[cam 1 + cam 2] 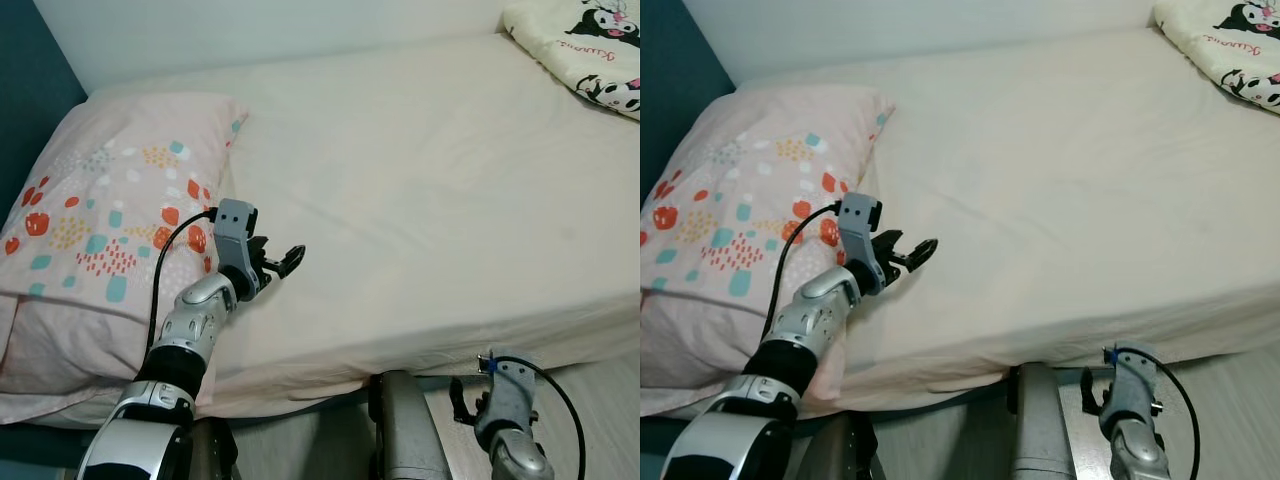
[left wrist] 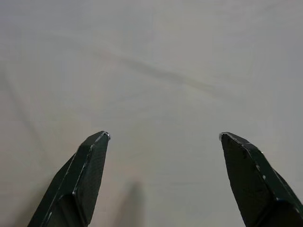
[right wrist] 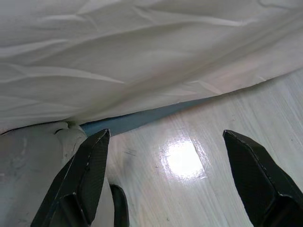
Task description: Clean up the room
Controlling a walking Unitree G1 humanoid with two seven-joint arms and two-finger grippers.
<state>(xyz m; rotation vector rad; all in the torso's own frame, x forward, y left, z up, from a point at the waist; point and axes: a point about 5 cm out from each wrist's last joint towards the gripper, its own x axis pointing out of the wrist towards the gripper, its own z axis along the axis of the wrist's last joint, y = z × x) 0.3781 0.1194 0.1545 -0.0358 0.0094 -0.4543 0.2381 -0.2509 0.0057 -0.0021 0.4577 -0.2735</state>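
Observation:
A pink pillow point(image 1: 95, 240) with red, teal and yellow spots lies at the left end of the bed. My left gripper point(image 1: 283, 263) is raised over the cream bed sheet point(image 1: 420, 190), just right of the pillow's edge, open with nothing between its fingers. In the left wrist view the two black fingertips point(image 2: 92, 161) stand wide apart above plain sheet. My right gripper point(image 1: 462, 398) hangs low beside the bed's front edge, open and empty; its wrist view has the sheet's hanging hem point(image 3: 142, 75) and the pale wood floor point(image 3: 199, 179).
A folded cream blanket point(image 1: 585, 45) with black cartoon figures lies at the bed's far right corner. A white wall runs behind the bed and a dark teal wall point(image 1: 30, 110) stands at the left. A grey part of my body point(image 1: 405, 430) is at the bed's front edge.

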